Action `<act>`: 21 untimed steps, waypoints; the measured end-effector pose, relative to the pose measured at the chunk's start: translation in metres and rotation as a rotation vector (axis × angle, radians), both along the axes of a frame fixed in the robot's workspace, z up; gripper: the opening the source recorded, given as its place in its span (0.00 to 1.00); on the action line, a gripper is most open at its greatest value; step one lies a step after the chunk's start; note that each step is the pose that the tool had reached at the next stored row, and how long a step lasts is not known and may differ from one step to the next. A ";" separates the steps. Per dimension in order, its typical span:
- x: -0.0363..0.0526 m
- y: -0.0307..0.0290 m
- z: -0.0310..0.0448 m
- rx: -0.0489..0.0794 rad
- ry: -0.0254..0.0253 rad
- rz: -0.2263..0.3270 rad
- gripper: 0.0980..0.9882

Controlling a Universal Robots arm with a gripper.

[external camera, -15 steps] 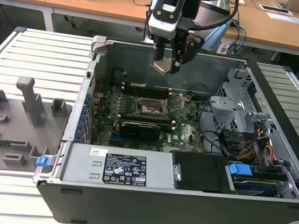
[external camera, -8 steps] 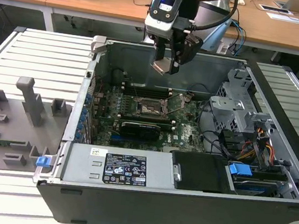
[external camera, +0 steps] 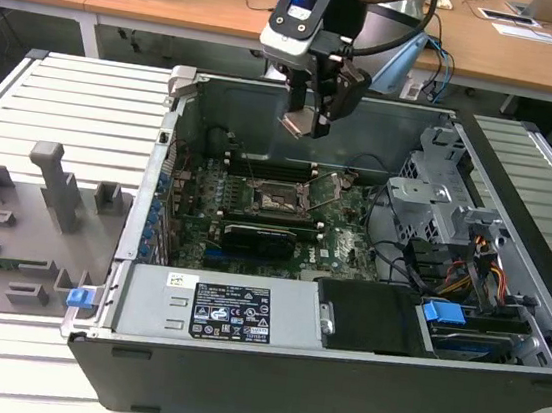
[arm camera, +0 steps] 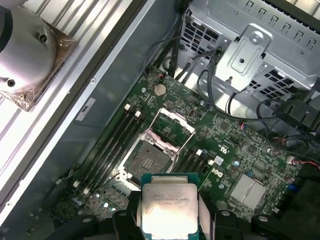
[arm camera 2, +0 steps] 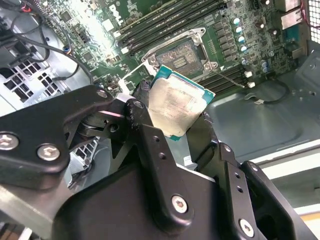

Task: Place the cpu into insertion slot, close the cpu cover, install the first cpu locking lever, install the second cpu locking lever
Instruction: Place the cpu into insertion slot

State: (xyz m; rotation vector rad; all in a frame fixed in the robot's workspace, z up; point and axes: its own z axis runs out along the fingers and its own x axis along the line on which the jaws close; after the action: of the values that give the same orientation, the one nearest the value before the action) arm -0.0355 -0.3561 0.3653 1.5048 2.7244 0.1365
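Observation:
My gripper hangs above the open computer case, shut on the cpu, a flat square chip with a pale metal top. In both wrist views the cpu sits between the black fingers, held by its edges. Below it on the green board lies the insertion slot, its dark pin field uncovered. The cpu cover stands swung open at the slot's side. The chip is well above the slot and not touching it.
Long memory slots flank the socket. A long black card lies in front of it. A metal drive cage with cables fills the exterior view's right of the case, and a power supply sits at the front. A grey fixture tray rests outside at the exterior view's left.

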 end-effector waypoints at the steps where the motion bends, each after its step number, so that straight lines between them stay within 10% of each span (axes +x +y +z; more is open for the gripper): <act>1: -0.0001 0.0000 -0.0001 0.000 0.0000 -0.007 0.50; 21: -0.0005 0.0000 -0.0117 0.000 0.0003 -0.331 0.50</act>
State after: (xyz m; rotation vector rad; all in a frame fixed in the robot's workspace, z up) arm -0.0360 -0.3561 0.3536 1.9242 2.4291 0.1269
